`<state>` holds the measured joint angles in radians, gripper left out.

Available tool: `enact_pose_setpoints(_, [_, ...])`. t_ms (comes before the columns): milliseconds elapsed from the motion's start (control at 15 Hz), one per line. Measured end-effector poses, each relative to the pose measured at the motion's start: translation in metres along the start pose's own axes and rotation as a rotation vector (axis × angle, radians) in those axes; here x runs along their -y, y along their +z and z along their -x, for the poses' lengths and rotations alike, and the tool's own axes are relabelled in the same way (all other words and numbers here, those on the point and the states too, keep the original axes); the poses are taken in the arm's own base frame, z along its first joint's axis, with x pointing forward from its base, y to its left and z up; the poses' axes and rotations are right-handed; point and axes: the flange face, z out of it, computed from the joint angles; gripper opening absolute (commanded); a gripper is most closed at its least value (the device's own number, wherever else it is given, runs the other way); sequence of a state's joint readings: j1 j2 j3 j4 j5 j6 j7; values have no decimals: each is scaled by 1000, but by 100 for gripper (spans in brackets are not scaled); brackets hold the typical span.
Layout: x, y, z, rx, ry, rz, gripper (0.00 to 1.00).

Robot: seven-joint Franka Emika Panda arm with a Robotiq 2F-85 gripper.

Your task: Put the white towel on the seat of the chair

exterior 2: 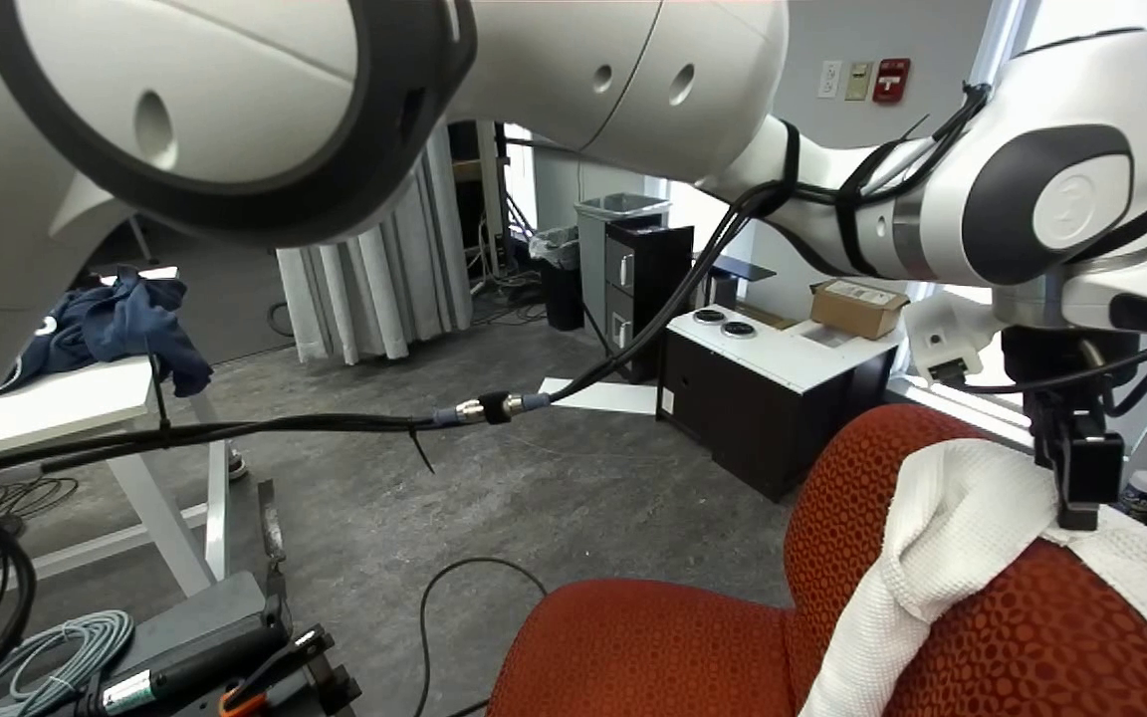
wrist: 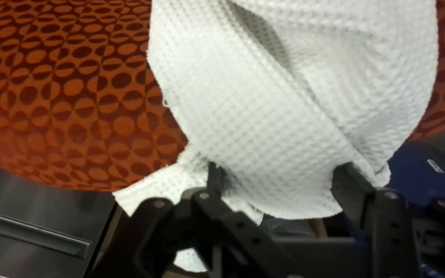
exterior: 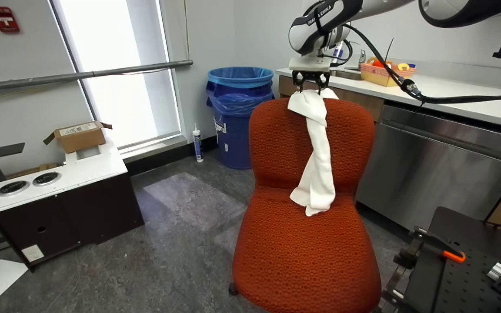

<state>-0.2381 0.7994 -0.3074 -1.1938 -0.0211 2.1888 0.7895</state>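
The white towel [exterior: 318, 143] hangs over the top edge of the backrest [exterior: 276, 139], one end near the rear edge of the seat [exterior: 307, 256]. The pincer [exterior: 310, 91] straddles the towel, fingers [wrist: 349, 186] spread; whether they touch it is hard to judge.

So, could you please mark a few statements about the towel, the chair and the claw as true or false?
1. The white towel is draped over the top of the backrest. True.
2. The seat has the same orange-red patterned fabric as the backrest. True.
3. The whole towel lies on that seat. False: its upper part goes over the top of the backrest.
4. The claw is at the top of the backrest. True.
5. It is clamped fully shut. False: its fingers stand apart, with towel between them.
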Motion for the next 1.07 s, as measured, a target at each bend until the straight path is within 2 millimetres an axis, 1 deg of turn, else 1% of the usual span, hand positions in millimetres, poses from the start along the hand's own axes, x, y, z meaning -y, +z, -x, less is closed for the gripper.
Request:
enact_pose_setpoints(267, [-1,-17,-9,65,52,-42,5])
enact_pose_setpoints(333, [-1,-23,-11,72,57,-57,0])
enact_pose_setpoints(800, [7,-63,-17,124,64,-141,0])
enact_pose_setpoints(867, [8,-68,-17,124,62,-147,25])
enact_pose_setpoints(933, [9,-71,-18,121,59,-151,26])
enact_pose_setpoints(1067, [10,-79,-21,110,54,-162,42])
